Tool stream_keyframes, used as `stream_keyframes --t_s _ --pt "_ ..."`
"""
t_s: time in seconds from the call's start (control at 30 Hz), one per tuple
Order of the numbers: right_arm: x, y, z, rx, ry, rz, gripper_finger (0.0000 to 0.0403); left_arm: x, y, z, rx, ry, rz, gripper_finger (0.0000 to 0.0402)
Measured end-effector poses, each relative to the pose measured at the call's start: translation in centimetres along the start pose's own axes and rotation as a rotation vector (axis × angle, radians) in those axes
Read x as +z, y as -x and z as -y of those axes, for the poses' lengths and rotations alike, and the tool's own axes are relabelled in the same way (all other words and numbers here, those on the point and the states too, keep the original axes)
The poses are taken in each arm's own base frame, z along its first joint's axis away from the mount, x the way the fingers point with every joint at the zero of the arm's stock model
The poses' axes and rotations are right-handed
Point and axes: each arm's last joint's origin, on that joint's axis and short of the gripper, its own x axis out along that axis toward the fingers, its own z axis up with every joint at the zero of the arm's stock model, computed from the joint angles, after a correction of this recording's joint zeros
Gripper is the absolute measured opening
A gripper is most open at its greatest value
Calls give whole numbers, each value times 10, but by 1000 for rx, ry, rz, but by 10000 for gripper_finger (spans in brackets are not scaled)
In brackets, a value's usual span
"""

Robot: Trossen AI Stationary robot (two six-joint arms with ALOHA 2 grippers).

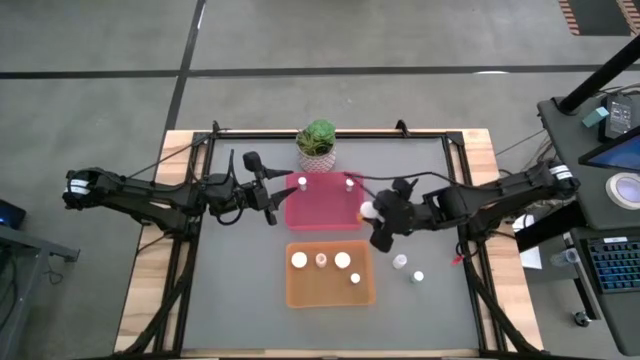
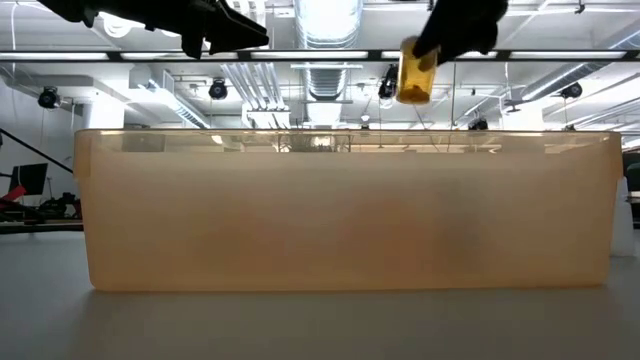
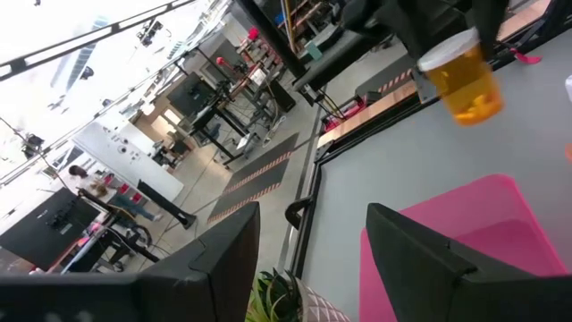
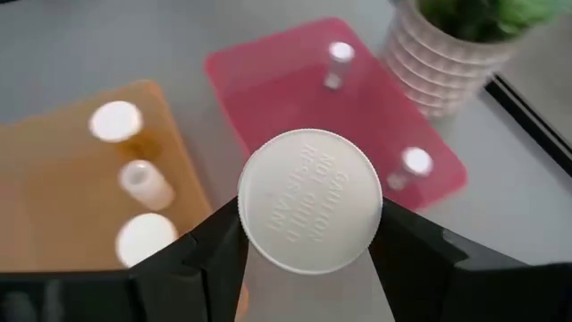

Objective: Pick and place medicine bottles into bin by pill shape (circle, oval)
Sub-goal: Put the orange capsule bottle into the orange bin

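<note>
Right pincer (image 1: 372, 213) clamped on an orange medicine bottle (image 1: 367, 210) above the pink tray's (image 1: 318, 212) edge; left pincer (image 1: 274, 196) apart, empty.

Grey concrete floor (image 1: 300, 35) crossed by dark lines. Ceiling ducts (image 2: 325, 40) and strip lights overhead. Desk with keyboard (image 1: 612, 265) beside the table.

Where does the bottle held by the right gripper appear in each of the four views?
High view: held bottle at the pink tray's right edge.
Low view: top, right of centre, above the orange tray.
Left wrist view: upper right.
Right wrist view: centre, cap-on.
Shared landmark: the pink tray.
</note>
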Motion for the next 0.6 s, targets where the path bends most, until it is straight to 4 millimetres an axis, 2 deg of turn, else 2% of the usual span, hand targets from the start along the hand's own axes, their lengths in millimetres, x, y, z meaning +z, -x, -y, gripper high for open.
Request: stream_keyframes --t_s 0.17,0.4,0.6 --pt "11 -11 -20 71 83 0 199 0 0 0 1 -1 1 191" --pt "26 -37 -50 234 177 -11 199 2 0 -2 15 -10 18 191" --pt "28 -58 -82 328 273 -39 199 2 0 -2 16 -9 19 191"
